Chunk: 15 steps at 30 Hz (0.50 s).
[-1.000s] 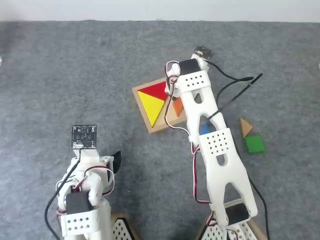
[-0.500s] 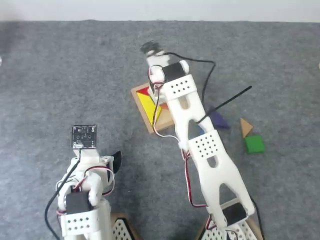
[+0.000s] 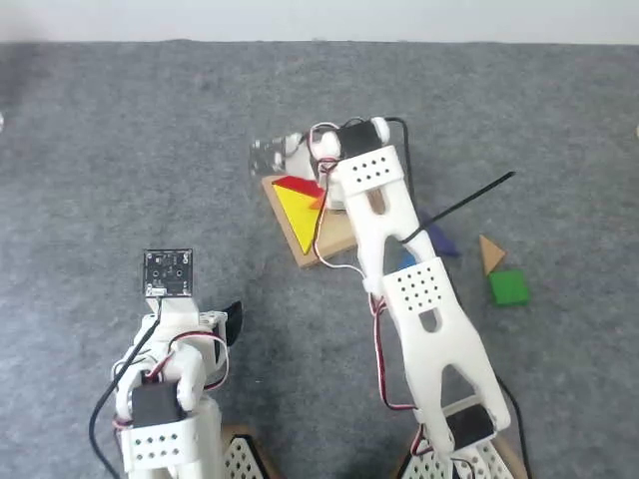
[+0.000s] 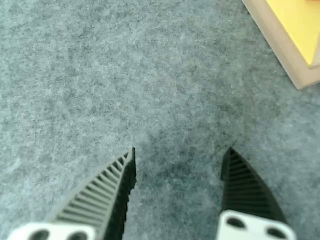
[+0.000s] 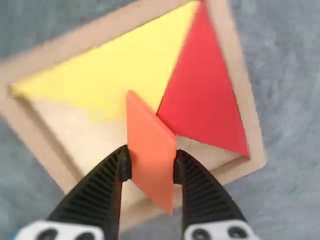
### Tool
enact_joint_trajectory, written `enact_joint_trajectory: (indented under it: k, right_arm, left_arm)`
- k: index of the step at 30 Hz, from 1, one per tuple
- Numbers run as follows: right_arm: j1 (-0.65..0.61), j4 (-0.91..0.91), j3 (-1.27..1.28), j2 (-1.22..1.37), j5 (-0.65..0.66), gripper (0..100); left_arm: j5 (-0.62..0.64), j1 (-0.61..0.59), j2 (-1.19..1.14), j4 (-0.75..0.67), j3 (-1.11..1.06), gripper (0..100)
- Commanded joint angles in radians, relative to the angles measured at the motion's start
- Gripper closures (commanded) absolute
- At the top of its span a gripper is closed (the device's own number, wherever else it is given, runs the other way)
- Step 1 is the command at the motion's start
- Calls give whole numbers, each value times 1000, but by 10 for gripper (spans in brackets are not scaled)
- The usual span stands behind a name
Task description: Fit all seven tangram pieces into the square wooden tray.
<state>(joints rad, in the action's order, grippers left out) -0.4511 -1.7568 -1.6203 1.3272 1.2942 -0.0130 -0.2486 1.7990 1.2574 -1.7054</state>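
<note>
The square wooden tray (image 3: 303, 249) lies at mid-table and holds a yellow triangle (image 3: 298, 212) and a red triangle (image 3: 296, 185). My right gripper (image 5: 151, 158) is shut on an orange piece (image 5: 150, 131), held tilted over the tray's bare floor (image 5: 85, 135), beside the yellow triangle (image 5: 115, 75) and red triangle (image 5: 205, 105). From above, the right gripper (image 3: 324, 195) and a sliver of the orange piece (image 3: 318, 203) hang over the tray's middle. My left gripper (image 4: 177, 170) stands open over bare carpet near the tray's corner (image 4: 280, 47).
Right of the tray on the grey carpet lie a purple piece (image 3: 437, 238), a blue piece (image 3: 407, 260) partly under the right arm, a tan triangle (image 3: 490, 251) and a green square (image 3: 508, 287). The left arm (image 3: 170, 369) sits near the front edge.
The right arm swung left across the tray with the orange piece and its wrist turned, uncovering the purple piece. The left arm has not moved.
</note>
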Motion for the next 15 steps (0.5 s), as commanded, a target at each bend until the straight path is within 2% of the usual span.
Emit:
enact_joint_trajectory:
  k: [1, 8, 15]
  right_arm:
    - [36, -2, -64, -61, 181, 991]
    - [58, 39, -61, -58, 328, 991]
    - [58, 50, -61, -59, 356, 991]
  left_arm:
    - [8, 0, 21, 5, 22, 729]
    - [8, 0, 21, 5, 22, 729]
    - [8, 0, 21, 5, 22, 729]
